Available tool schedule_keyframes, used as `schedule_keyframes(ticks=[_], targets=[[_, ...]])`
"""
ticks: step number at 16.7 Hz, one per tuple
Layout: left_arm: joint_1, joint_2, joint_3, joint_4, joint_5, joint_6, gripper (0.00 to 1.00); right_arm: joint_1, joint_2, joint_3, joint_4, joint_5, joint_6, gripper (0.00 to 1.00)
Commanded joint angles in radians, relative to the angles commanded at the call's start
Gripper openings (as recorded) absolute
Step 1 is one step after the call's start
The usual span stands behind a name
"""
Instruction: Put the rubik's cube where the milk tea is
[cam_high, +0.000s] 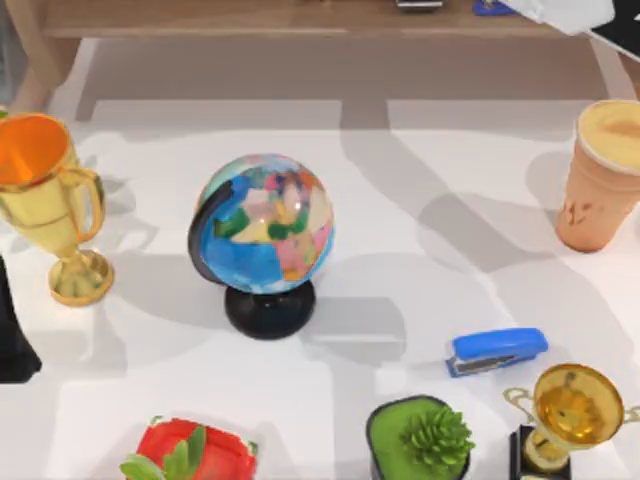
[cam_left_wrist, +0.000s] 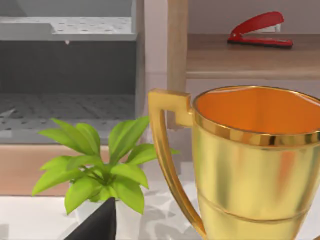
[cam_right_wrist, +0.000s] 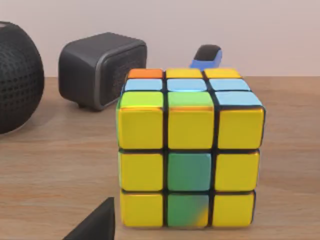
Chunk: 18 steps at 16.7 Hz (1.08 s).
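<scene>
From above, the milk tea, a tapered peach-orange cup with a cream top and dark marks on its side, stands on the white table at its right edge, well apart from the globe.

The left wrist view shows a gold trophy beside a leafy plant.

In the right wrist view, the rubik's cube sits on a wooden surface, its near face mostly yellow with 2 green squares. Whether either gripper is released or clenched, I cannot tell.

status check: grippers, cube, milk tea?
Right gripper close in front of rubik's cube on wooden shelf, not gripping. Milk tea standing at table's right edge. Left arm by gold trophy.
</scene>
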Motion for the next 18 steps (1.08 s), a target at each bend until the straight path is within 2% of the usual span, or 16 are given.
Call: schedule_keyframes(ticks=[10,18], targets=[[0.0,0.0,0.0,0.0,0.0,0.0,1.0,0.015,0.072,0.069,-0.006,0.02,0.0,1.0],[0.0,0.0,0.0,0.0,0.0,0.0,1.0,-0.035,0.23,0.357,-0.129,-0.031,-0.005,1.0]])
